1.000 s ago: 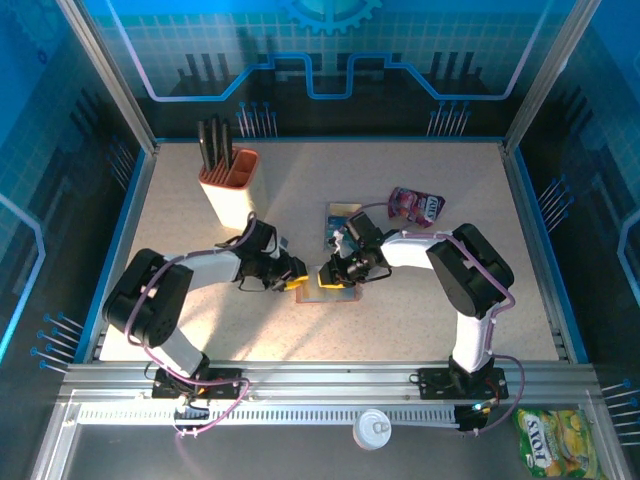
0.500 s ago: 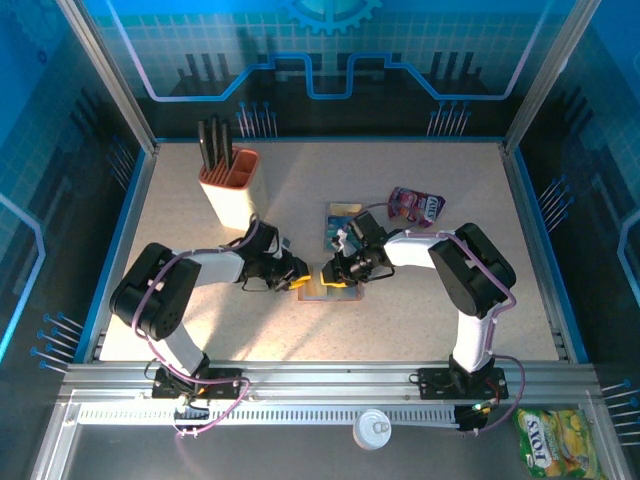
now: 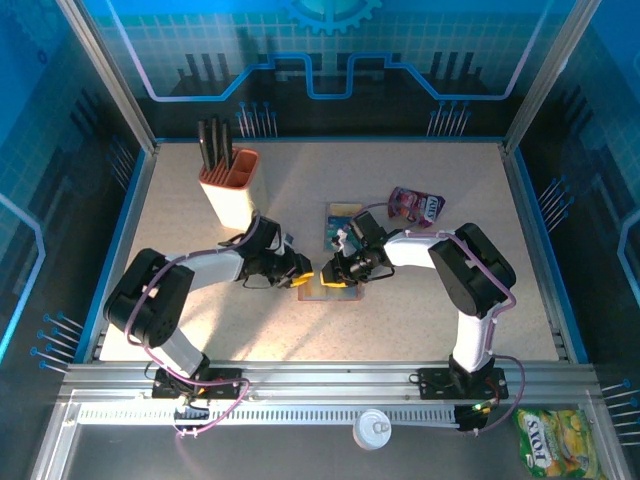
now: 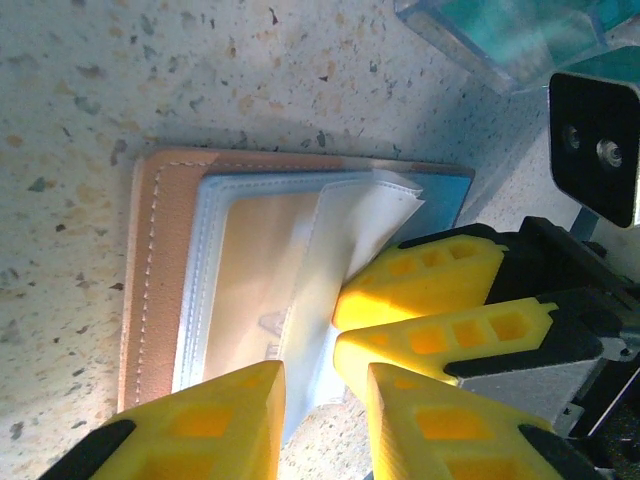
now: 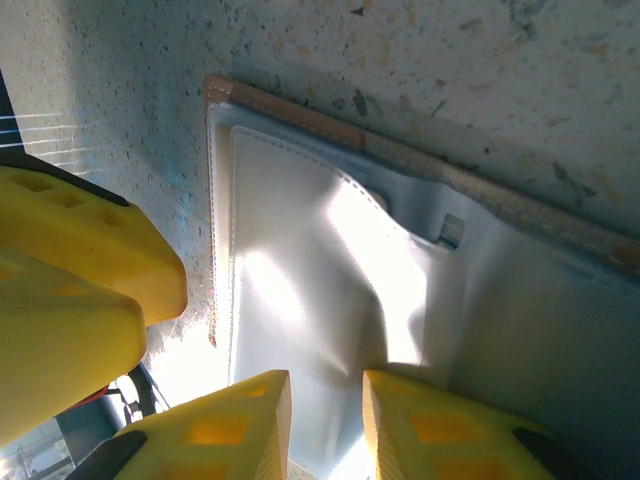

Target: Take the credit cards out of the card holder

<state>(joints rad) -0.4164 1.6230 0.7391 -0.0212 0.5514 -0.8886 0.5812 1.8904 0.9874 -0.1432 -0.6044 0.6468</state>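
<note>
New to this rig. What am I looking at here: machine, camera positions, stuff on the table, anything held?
Two robot arms are bolted at the near edge of the table, each ending in a yellow two-finger gripper. The overhead picture looks down from behind them: the left gripper and right gripper meet over the card holder, a brown wallet lying open. The other two come from wrist cameras, showing that arm's own fingers at the bottom and the wallet's grey-blue pockets close up. Also on the table: a knife block, a purple snack pouch and a clear case with something teal inside. Both grippers' fingers are nearly together; whether either pinches anything, I cannot tell.
</note>
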